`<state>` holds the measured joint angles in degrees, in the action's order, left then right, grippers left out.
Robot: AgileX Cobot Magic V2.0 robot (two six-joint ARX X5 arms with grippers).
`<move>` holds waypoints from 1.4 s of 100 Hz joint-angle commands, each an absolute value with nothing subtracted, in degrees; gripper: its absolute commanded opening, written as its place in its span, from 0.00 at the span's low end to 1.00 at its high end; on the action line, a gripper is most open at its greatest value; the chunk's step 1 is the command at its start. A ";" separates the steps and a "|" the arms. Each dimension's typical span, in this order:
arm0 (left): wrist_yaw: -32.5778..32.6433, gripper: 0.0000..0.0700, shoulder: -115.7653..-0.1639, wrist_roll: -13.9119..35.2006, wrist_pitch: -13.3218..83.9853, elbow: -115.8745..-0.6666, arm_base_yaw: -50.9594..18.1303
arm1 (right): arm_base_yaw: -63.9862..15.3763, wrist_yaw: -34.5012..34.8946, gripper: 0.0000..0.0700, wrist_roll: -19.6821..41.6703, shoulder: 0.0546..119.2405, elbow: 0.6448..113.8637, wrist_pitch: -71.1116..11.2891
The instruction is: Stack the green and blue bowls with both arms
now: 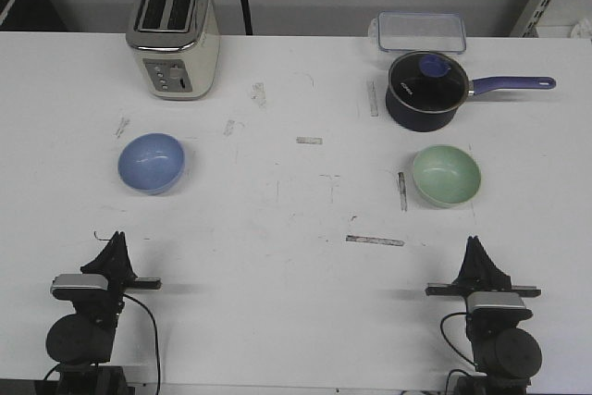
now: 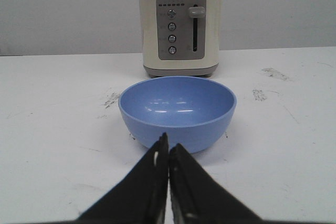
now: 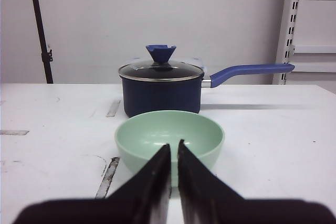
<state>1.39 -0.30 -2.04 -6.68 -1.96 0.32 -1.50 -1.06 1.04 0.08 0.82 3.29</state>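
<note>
On the table (image 1: 296, 228), one bowl (image 1: 151, 162) sits on the left, in front of the toaster (image 1: 173, 32). The other bowl (image 1: 447, 174) sits far off on the right, in front of the saucepan (image 1: 425, 90) (a lidded box (image 1: 421, 31) is behind that).

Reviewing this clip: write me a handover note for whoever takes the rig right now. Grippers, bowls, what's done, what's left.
Left gripper: shut, empty, at the near edge, short of the blue bowl.
Right gripper: shut, empty, at the near edge, short of the green bowl.
Both bowls sit upright and empty, far apart on the table; the blue one in front of the toaster, the green one in front of the saucepan.
Done: nothing, neither bowl touched.
Left: open the grippers, grasp the bowls, and set one inside the other.
</note>
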 commanded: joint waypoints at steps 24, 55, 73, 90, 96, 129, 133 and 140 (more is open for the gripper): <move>1.43 0.00 -0.19 -1.91 -7.38 -0.67 0.32 | -1.50 -0.89 0.02 3.22 0.08 0.73 4.23; 1.43 0.00 -0.19 -1.91 -7.40 -0.67 0.32 | -1.50 -0.91 0.02 4.82 0.43 5.52 0.80; 1.43 0.00 -0.19 -1.91 -7.38 -0.67 0.32 | -1.48 -0.91 0.02 1.69 4.51 12.80 -6.44; 1.43 0.00 -0.19 -1.91 -7.38 -0.67 0.32 | -1.48 -1.15 0.02 -0.05 12.82 21.67 -13.08; 1.43 0.00 -0.19 -1.91 -7.38 -0.67 0.32 | -1.48 -1.08 0.02 -0.05 16.29 24.38 -14.04; 1.43 0.00 -0.19 -1.91 -7.40 -0.67 0.32 | -1.45 -1.58 0.02 0.67 37.28 39.51 -23.18; 1.43 0.00 -0.19 -1.91 -7.40 -0.67 0.32 | -1.39 -2.09 0.02 0.64 40.01 41.60 -25.47; 1.43 0.00 -0.19 -1.91 -7.38 -0.67 0.32 | -0.97 -3.31 0.02 0.62 44.25 44.64 -27.66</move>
<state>1.41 -0.30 -2.04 -6.68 -1.96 0.32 -1.39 -2.28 0.32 40.86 41.91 -26.74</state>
